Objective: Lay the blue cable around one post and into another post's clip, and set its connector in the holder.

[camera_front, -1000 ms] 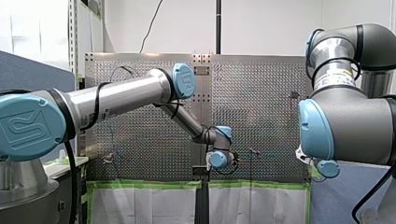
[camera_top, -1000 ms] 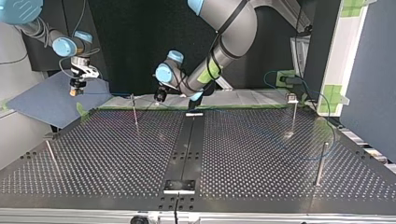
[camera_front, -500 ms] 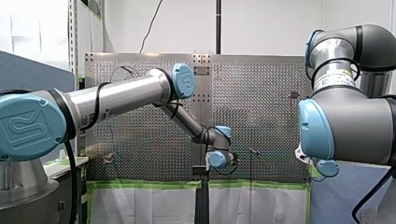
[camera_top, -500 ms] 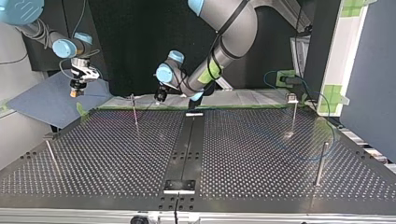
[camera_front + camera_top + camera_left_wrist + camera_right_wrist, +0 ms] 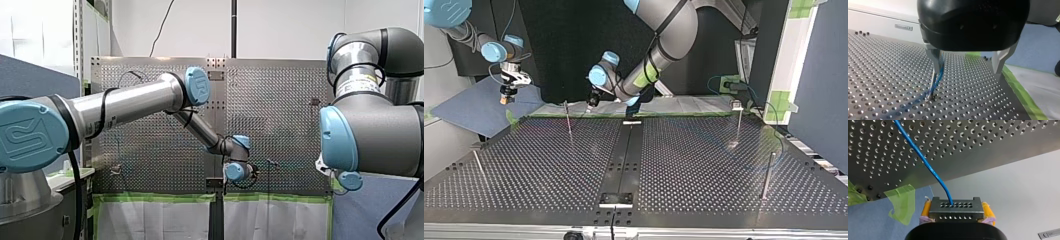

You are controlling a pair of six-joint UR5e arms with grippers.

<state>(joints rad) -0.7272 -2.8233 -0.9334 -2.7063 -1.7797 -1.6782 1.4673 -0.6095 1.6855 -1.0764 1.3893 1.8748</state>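
The right tool [image 5: 956, 204] is clamped on the grey connector [image 5: 955, 212], with yellow pads [image 5: 926, 208] pressed to its 2 sides. The blue cable [image 5: 923, 160] is seen leaving the connector and running out over the perforated tabletop [image 5: 998, 145]. In the top view this tool is held off the tabletop's far-left corner, above a blue mat [image 5: 469, 107]. The left tool [image 5: 966, 71] is spread wide, nothing gripped. 1 metal finger [image 5: 935, 60] is set just beside a thin post [image 5: 931, 87], where the cable is seen against the post.
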